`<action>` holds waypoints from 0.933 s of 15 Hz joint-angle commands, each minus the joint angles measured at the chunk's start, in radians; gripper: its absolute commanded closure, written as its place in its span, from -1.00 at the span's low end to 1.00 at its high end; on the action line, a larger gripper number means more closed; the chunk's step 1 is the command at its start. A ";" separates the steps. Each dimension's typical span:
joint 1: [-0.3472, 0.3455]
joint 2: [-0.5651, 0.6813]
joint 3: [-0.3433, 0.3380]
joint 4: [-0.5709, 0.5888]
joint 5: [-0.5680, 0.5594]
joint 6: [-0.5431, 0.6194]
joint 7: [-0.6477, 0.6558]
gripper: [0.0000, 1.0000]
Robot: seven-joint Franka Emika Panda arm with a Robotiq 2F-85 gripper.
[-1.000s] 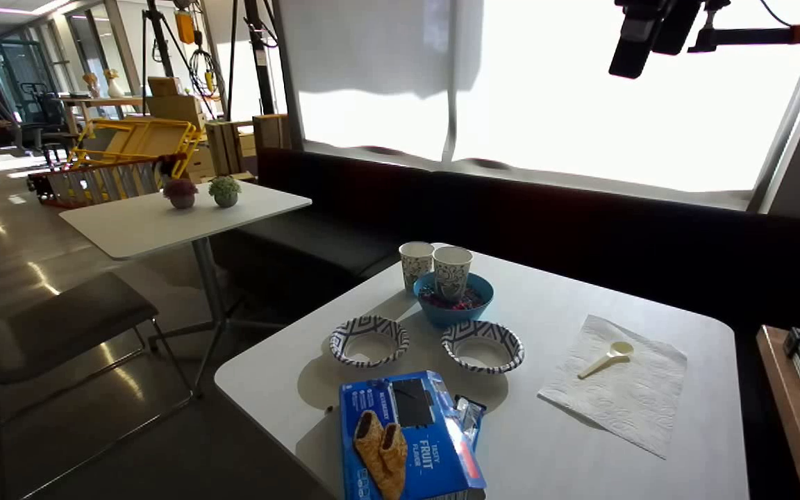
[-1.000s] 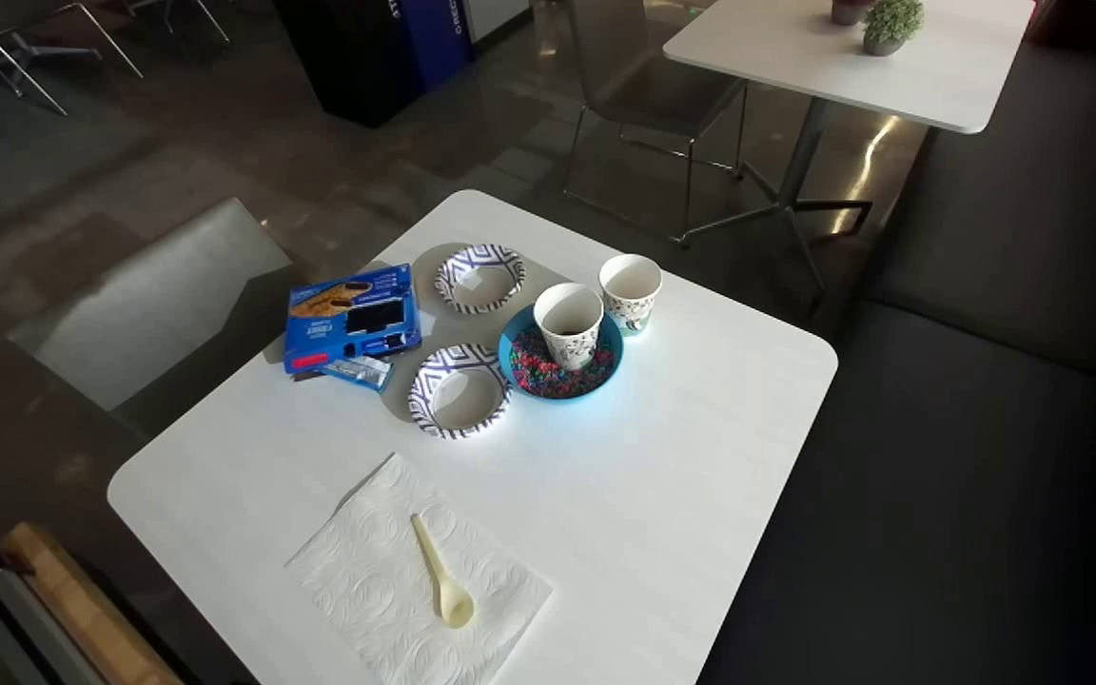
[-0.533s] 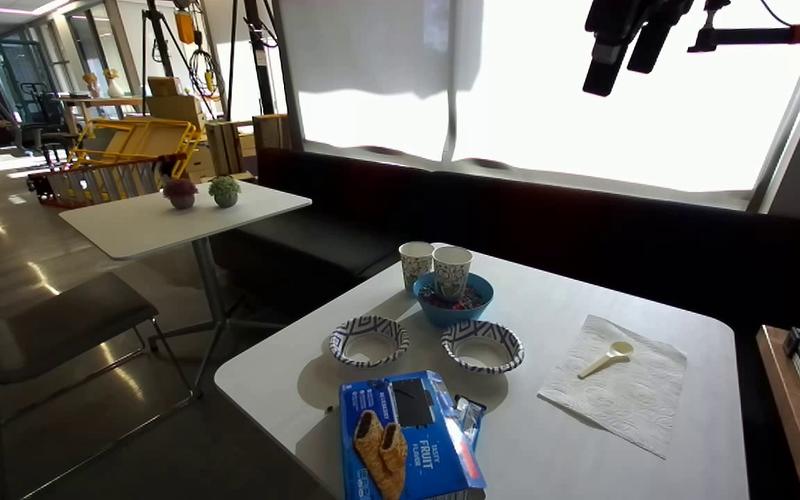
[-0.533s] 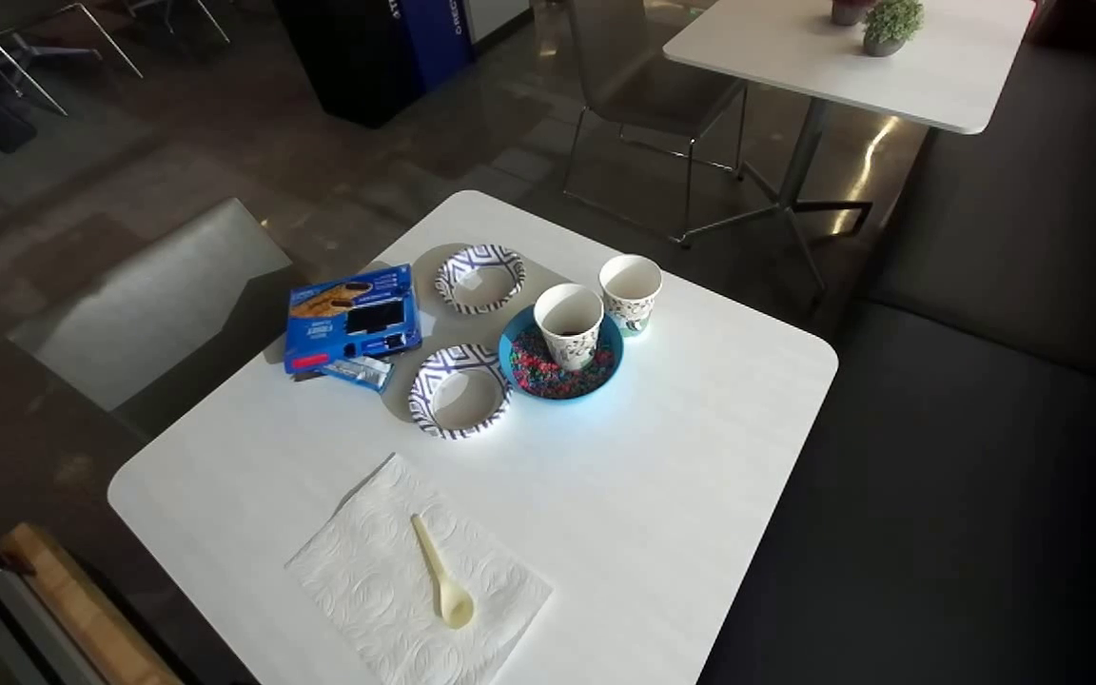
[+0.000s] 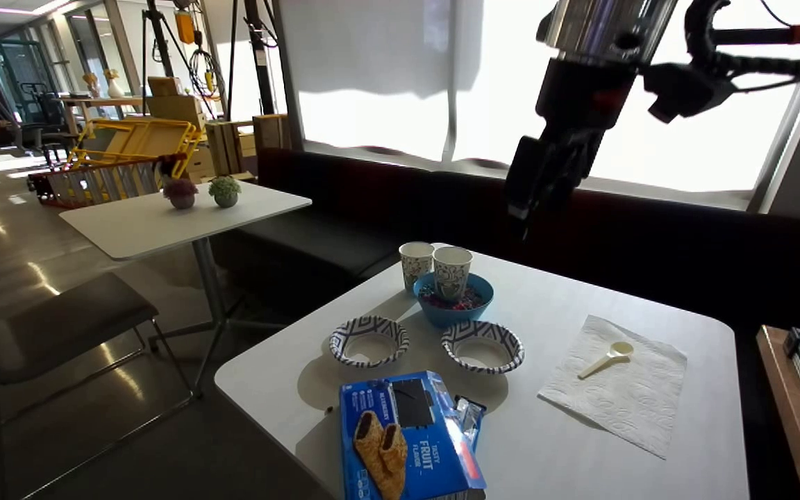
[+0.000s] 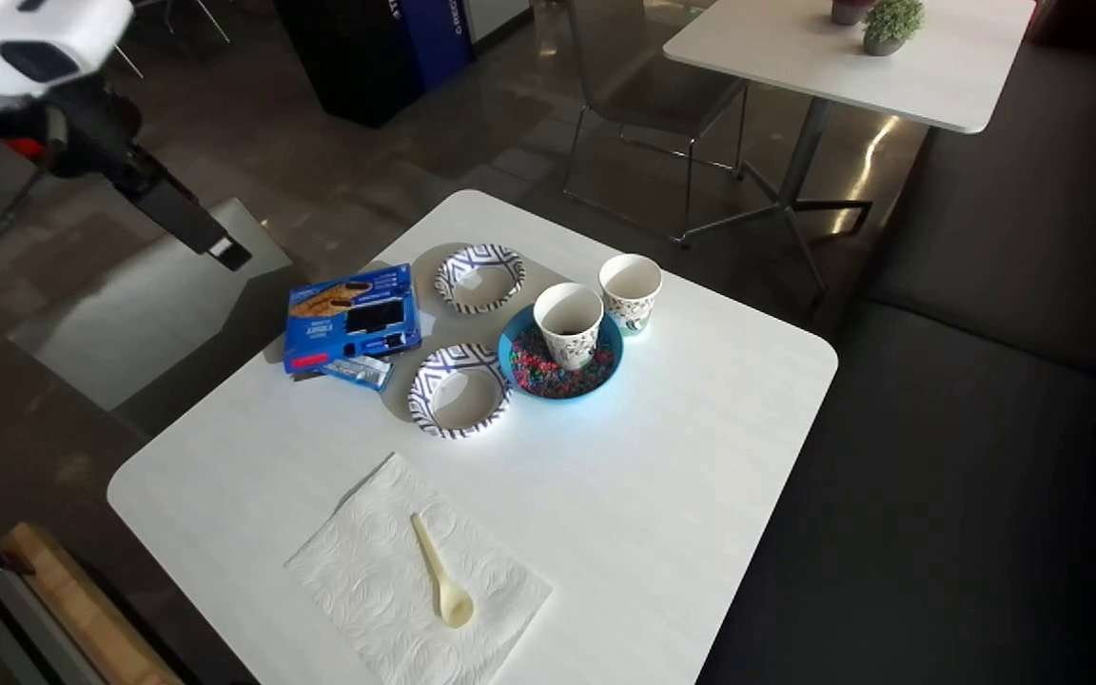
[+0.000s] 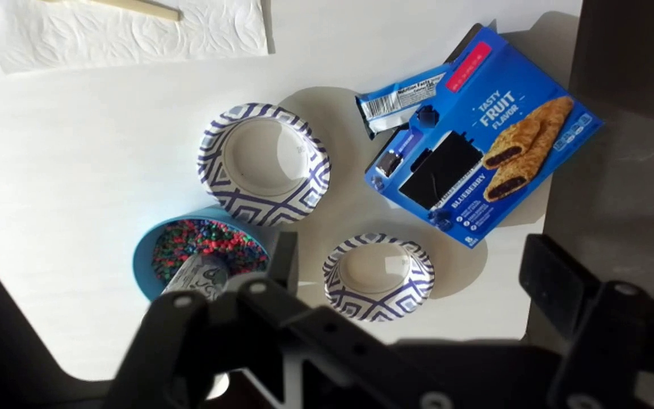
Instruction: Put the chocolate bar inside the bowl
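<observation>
The wrapped bar, blue and silver, lies flat on the white table, partly under the blue box's edge; it shows in both exterior views (image 5: 469, 420) (image 6: 361, 371) and the wrist view (image 7: 403, 97). Two paper bowls with purple-and-white patterns stand beside the box: one nearer the bar (image 7: 265, 156) (image 6: 462, 395), one farther off (image 7: 375, 267) (image 6: 479, 283). A blue bowl (image 7: 146, 258) (image 5: 450, 317) holds coloured bits and a paper cup. My gripper (image 7: 418, 264) is open and empty, high above the table; it also shows in an exterior view (image 5: 537, 201).
The blue pastry box (image 7: 474, 133) (image 5: 407, 444) lies by the table edge. A second paper cup (image 6: 631, 288) stands beside the blue bowl. A paper towel (image 6: 367, 580) with a pale spoon (image 6: 440, 576) lies on the table (image 6: 662, 485). A chair (image 6: 158, 295) stands close by.
My arm and gripper have come down, moving lower and leftward in an exterior view and entering at the upper left of another. The table objects have not moved.
</observation>
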 commanded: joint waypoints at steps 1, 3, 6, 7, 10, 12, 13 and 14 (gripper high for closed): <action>0.004 0.190 -0.020 -0.029 -0.003 0.205 -0.005 -1.00; 0.000 0.301 -0.039 -0.029 -0.009 0.331 -0.016 -1.00; 0.005 0.453 -0.076 0.001 -0.040 0.426 -0.027 -1.00; 0.019 0.500 -0.094 0.014 -0.026 0.452 -0.046 -1.00; 0.041 0.625 -0.110 0.054 0.083 0.532 -0.154 -1.00; 0.013 0.681 -0.070 0.090 0.141 0.513 -0.256 -1.00; 0.056 0.602 -0.127 0.038 0.099 0.508 -0.188 -1.00; 0.048 0.632 -0.115 0.054 0.124 0.507 -0.225 -1.00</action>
